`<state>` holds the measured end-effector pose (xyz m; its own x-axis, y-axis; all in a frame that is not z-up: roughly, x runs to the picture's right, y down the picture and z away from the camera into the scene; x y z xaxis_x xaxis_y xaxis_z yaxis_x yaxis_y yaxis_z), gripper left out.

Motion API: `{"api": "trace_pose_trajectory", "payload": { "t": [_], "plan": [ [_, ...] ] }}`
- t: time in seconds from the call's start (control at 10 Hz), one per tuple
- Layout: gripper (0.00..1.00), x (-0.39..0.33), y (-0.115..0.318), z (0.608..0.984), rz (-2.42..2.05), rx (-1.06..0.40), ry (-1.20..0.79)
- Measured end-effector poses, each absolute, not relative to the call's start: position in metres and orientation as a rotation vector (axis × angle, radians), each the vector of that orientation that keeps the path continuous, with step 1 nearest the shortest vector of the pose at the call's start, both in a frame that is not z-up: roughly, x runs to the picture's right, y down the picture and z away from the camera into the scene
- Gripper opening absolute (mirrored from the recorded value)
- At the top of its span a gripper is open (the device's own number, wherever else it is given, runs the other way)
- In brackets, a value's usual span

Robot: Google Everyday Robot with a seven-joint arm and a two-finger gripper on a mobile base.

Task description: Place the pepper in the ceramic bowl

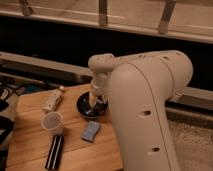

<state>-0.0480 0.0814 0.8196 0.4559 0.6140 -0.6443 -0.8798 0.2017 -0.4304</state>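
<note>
The round black ceramic bowl (pixel 85 106) sits near the middle of the wooden table (pixel 30 145), partly covered by my arm. My gripper (pixel 95 101) hangs straight down over the bowl, its tip well above the rim. A small dark reddish spot by the gripper tip may be the pepper, but I cannot make it out for certain. The big white arm hides the bowl's right side.
A blue-grey sponge (pixel 90 131) lies in front of the bowl. A small pale cup (pixel 52 121) stands to the left, a black flat bar (pixel 54 151) in front of it, a pale bottle-like thing (pixel 53 99) lying behind it. A dark ledge runs behind the table.
</note>
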Motion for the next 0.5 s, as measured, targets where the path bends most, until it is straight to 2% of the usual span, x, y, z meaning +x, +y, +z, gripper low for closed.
{"api": "trace_pose_trajectory", "payload": {
  "t": [0.5],
  "plan": [
    [0.87,-0.0450,0.0891,0.8166,1.079,-0.863,0.373]
  ]
}}
